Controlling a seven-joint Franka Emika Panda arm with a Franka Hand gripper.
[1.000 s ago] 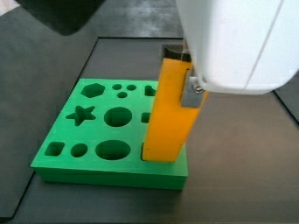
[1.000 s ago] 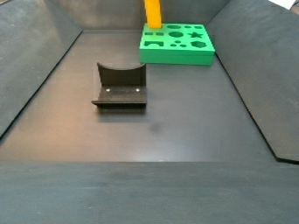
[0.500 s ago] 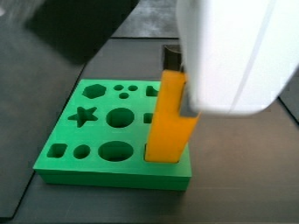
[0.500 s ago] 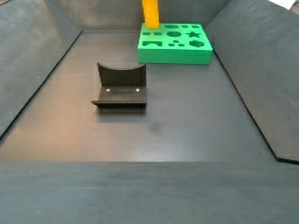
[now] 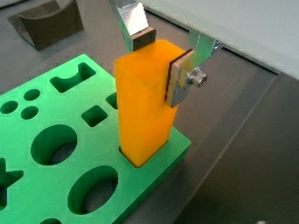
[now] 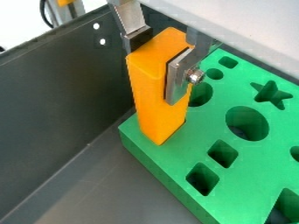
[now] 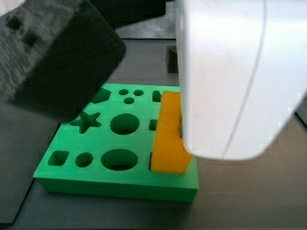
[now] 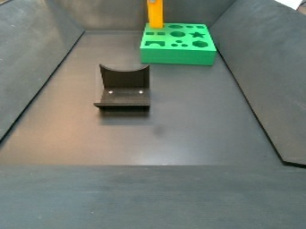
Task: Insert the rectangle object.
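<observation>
1. Dark grey flooring, walled on the left, right and far sides, fills the wide side view; going left to right we meet the fixture (image 8: 122,88) first, standing near the middle-left and well apart from everything else.
2. Farther back and to the right lies the green board (image 8: 180,55), cut with star, round and square openings.
3. At the board's left edge stands the rectangle object (image 8: 156,12), upright, its lower end sunk in a corner slot of the board (image 5: 70,105); in both wrist views the block (image 6: 158,83) rises plumb from that slot.
4. Our gripper (image 5: 163,54) pinches the block near its top, one silver finger (image 5: 181,79) flat against a broad face and its partner at the block's top edge. We judge this high grip keeps the fingers clear of the board while the block is pushed straight down.
5. In the close side view the arm's white housing (image 7: 228,81) hides part of the block (image 7: 171,144); its left side shows.
6. Compared with a second ago, the housing has moved down in that view and covers far more of the block, which stands lower in the slot.
</observation>
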